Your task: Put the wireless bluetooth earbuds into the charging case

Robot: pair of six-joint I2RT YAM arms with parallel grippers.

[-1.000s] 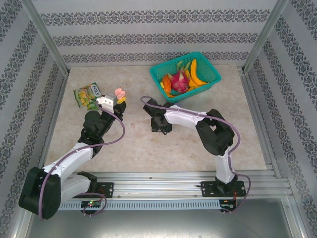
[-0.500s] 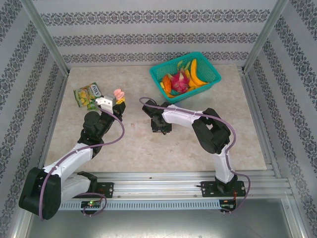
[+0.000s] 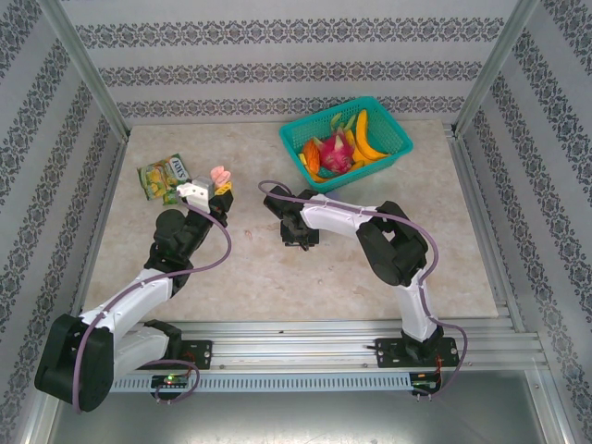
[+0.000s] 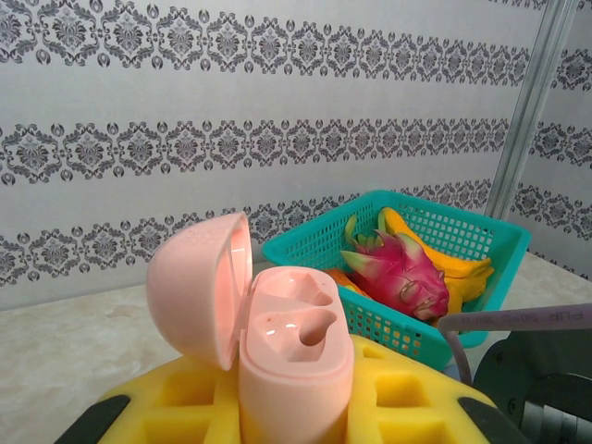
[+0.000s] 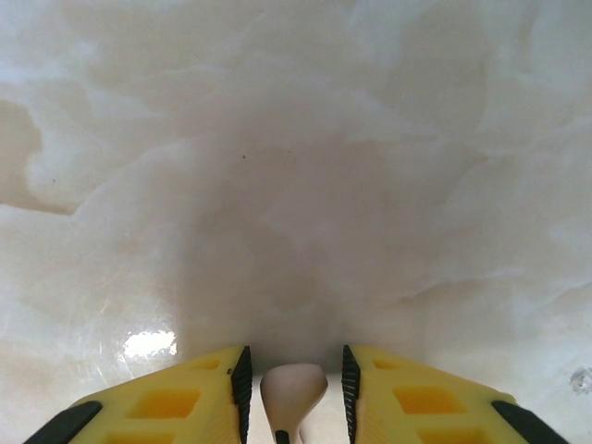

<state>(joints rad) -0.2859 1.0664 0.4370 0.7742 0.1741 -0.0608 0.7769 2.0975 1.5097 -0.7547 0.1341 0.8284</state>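
The right end effector [image 5: 294, 412] has narrowed its jaws around 1 pale pink earbud [image 5: 292, 384] near the desk's [image 3: 277, 287] centre, slim gaps remaining, so pickup looks imminent; the left end effector [image 4: 296, 416] stays clamped on the open pink case [image 4: 296, 342].

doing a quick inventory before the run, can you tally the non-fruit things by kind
pink charging case: 1
pale pink earbud: 1
teal basket: 1
green snack packet: 1
total: 4
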